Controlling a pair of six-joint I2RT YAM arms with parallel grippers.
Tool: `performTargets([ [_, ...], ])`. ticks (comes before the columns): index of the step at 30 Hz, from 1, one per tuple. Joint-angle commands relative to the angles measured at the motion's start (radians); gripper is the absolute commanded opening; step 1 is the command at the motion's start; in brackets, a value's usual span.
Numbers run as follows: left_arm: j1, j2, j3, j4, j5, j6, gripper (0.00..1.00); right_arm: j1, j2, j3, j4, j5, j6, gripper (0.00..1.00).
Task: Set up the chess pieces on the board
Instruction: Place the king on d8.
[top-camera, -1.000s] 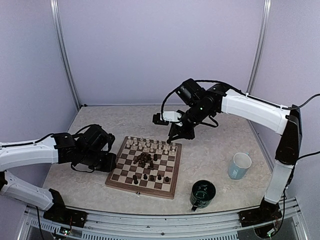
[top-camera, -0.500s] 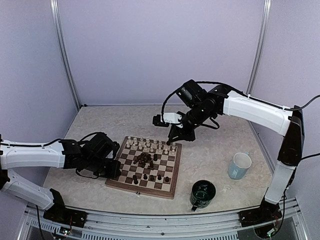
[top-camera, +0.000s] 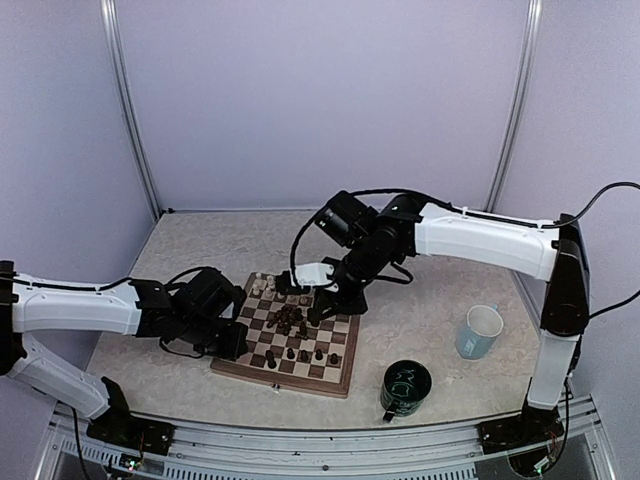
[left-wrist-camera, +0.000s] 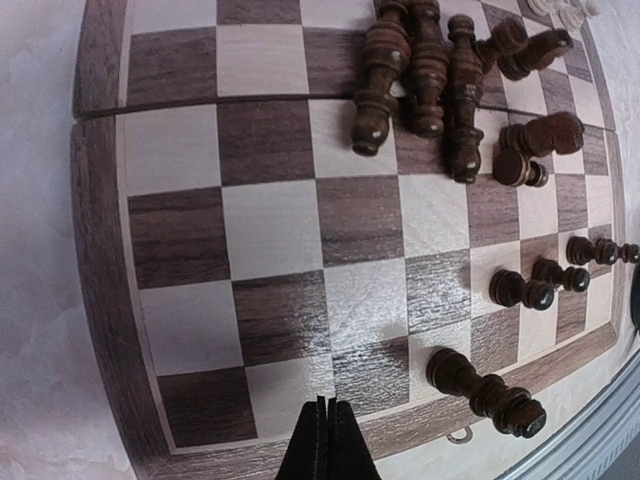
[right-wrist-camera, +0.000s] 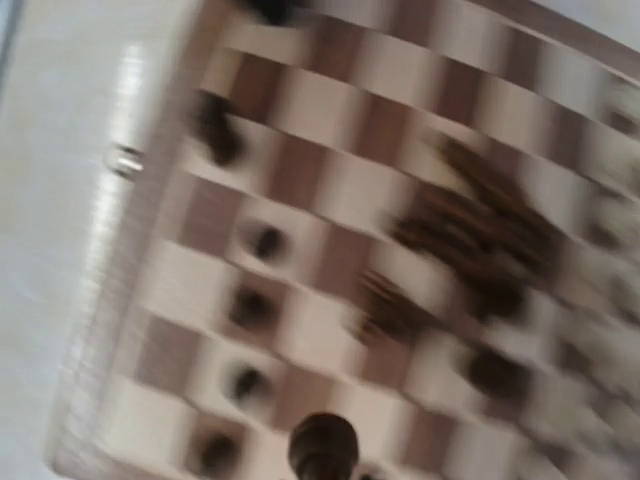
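One dark piece is being carried over the board by the right gripper (top-camera: 318, 303), the left gripper (left-wrist-camera: 322, 432) being closed on nothing.

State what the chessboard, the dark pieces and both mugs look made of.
Chessboard: wood, visible grain, satin sheen. Dark pieces: likely turned wood, stained brown, glossy highlights. Pale blue mug and dark green mug: probably glazed ceramic, smooth; too small to be sure.
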Motion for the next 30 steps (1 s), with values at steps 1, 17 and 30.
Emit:
performTargets([
  [1,0.111,-0.03,0.101,-0.042,-0.018,0.061,0.01,0.083,0.092,0.071,-0.043,-0.041,0.01,0.07],
  [17,0.54,0.176,0.616,0.082,-0.045,0.298,0.45,0.222,0.234,0.145,-0.066,0.07,0.014,0.06],
  [30,0.731,0.15,0.449,0.27,0.203,0.22,0.46,0.229,0.323,0.226,-0.076,0.1,0.005,0.06],
])
